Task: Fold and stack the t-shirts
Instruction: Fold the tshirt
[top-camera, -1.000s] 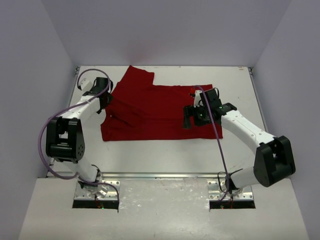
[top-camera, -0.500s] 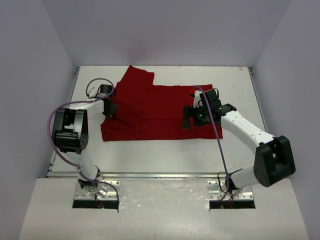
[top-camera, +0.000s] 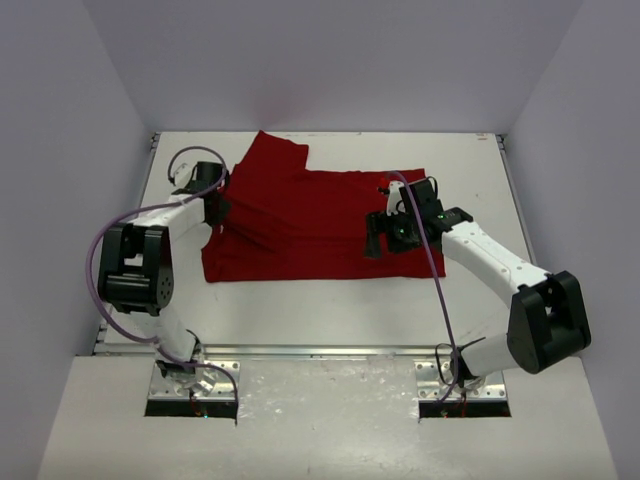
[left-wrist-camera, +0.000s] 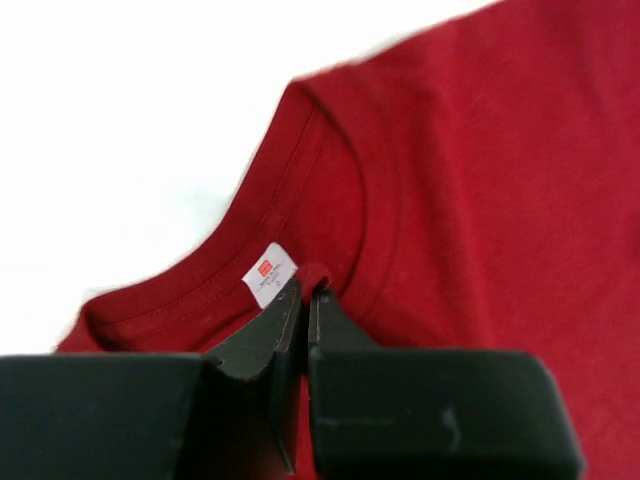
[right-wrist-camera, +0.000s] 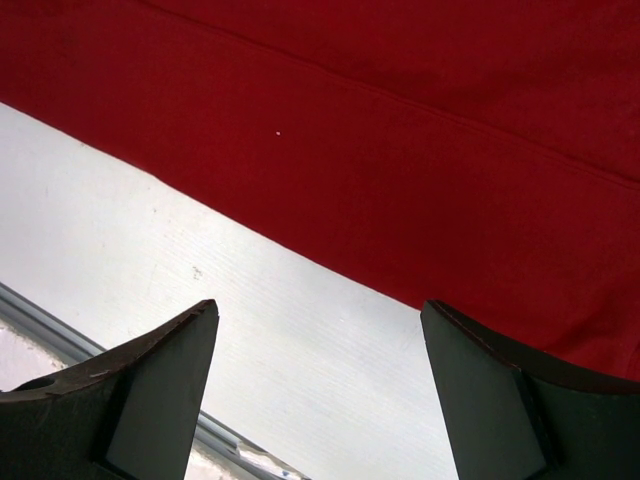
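The deep-red t-shirt (top-camera: 300, 220) lies spread and wrinkled on the white table, one sleeve pointing to the back. My left gripper (top-camera: 217, 211) sits at its left edge. In the left wrist view this gripper (left-wrist-camera: 305, 291) is shut on a pinch of the collar of the t-shirt (left-wrist-camera: 480, 200), right beside the white neck label (left-wrist-camera: 270, 273). My right gripper (top-camera: 375, 240) hovers over the shirt's right half near the front hem. In the right wrist view it (right-wrist-camera: 318, 305) stands open with nothing between its fingers, over the hem of the t-shirt (right-wrist-camera: 400, 120) and bare table (right-wrist-camera: 250, 300).
White walls enclose the table (top-camera: 330, 305) on three sides. A metal rail (top-camera: 320, 352) runs along its near edge by the arm bases. A purple cable (top-camera: 105, 240) loops out from the left arm.
My left gripper has closed onto the collar, and its wrist has shifted slightly at the shirt's left edge. The right arm and the shirt have stayed put.
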